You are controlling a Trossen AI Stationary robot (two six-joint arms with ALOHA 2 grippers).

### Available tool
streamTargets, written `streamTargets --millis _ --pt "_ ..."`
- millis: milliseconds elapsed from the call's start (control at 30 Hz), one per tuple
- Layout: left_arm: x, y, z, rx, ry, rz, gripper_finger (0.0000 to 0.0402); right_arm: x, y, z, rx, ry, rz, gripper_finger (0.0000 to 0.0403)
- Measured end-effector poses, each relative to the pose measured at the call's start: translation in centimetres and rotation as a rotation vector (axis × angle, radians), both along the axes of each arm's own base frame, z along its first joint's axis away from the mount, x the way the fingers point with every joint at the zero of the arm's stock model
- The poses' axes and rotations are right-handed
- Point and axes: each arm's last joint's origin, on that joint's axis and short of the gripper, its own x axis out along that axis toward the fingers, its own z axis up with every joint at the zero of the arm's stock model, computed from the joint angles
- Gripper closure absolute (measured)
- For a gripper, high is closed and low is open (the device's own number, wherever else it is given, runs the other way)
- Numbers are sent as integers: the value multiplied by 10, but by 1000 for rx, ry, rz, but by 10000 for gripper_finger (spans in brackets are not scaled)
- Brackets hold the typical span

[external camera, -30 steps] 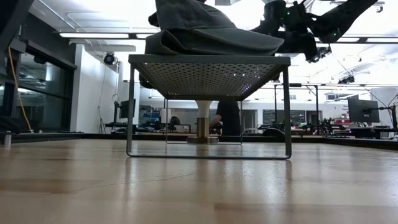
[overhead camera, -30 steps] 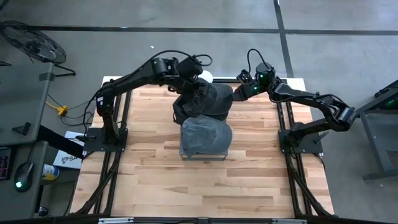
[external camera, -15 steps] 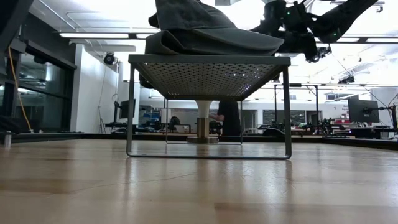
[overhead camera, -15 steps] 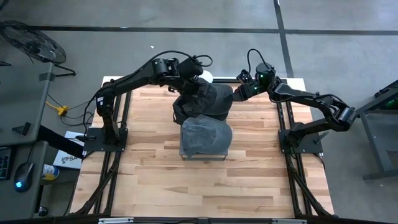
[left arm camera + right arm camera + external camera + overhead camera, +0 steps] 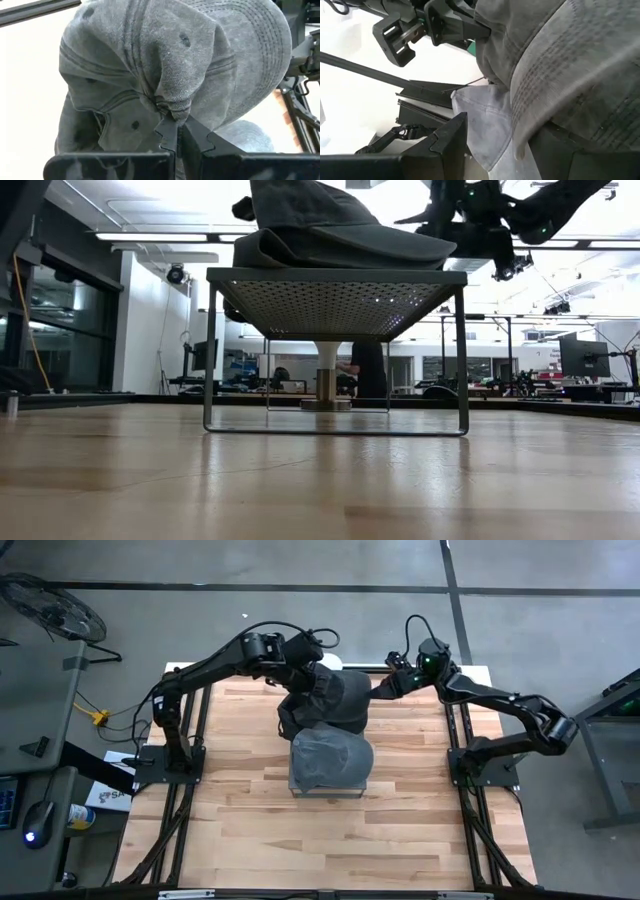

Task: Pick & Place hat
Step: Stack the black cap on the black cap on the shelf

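Upper centre, high view: dark hat (image 5: 338,700) hung above the far edge of the rack (image 5: 296,785), under the left gripper (image 5: 312,690).
Left wrist view: fingers (image 5: 167,134) pinched shut on hat fabric.
Right gripper (image 5: 386,686): reached to the brim, grip unclear.
Rack: second grey hat (image 5: 330,758) lay on it.
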Motion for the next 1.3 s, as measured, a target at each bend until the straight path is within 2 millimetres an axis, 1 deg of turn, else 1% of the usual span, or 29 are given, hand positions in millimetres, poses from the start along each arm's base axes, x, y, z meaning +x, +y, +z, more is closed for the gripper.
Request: streamTargets --millis 267,433,500,600,700,867,933,1067,1133,1300 --pt "-14 -4 17 24 -41 9 400 -14 -2 12 -19 -31 -39 213" --pt "-19 -5 15 -1 10 23 400 -25 -3 21 -37 -57 -36 213" --pt "-19 -9 14 5 22 22 401 -29 -2 26 -82 -81 -42 214" --pt "-17 -9 15 10 0 22 401 -33 2 33 -202 -130 -64 222" --pt "-14 -9 17 7 -32 15 401 -35 5 37 -296 -163 -83 238" --pt "-7 -8 23 9 -134 -23 401 -32 9 38 -400 -192 -87 267" --pt "-6 -8 23 9 -140 -25 401 -30 10 38 -449 -200 -106 276" --pt "1 -6 15 -4 -113 -28 401 -27 12 38 -595 -219 -150 299" --pt "7 -6 10 -16 -107 -38 401 -25 13 38 -651 -222 -165 317" --pt "14 -6 3 -24 -94 -53 401 -20 18 33 -734 -214 -141 388"
